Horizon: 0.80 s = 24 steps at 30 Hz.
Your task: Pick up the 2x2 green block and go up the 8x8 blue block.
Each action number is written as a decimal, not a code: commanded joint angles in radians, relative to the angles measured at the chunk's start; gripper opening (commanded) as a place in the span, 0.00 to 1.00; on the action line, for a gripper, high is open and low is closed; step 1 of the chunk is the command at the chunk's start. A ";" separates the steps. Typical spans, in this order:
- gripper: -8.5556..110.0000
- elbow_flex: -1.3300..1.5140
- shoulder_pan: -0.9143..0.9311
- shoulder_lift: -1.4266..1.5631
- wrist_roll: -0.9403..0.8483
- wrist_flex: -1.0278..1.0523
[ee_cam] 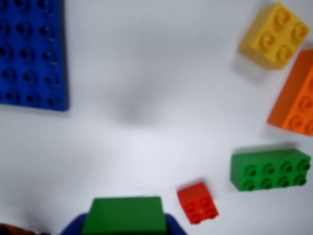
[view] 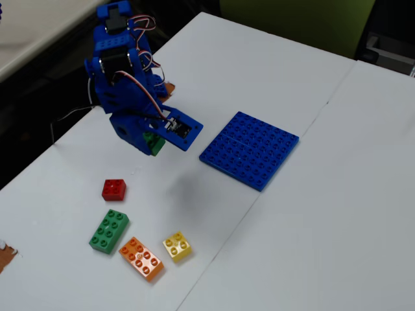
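gripping the 2x2 green block (view: 154, 144), the gripper (view: 157, 146) hangs clear above the table (view: 272, 259). the 8x8 blue block (view: 249, 149) lies flat nearby, likely the block's destination.

White table (view: 311, 214) carries the 8x8 blue block (view: 249, 149) and four bricks (view: 114, 189)
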 commanded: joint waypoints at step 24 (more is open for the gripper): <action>0.09 -0.227 -0.586 0.324 0.847 0.015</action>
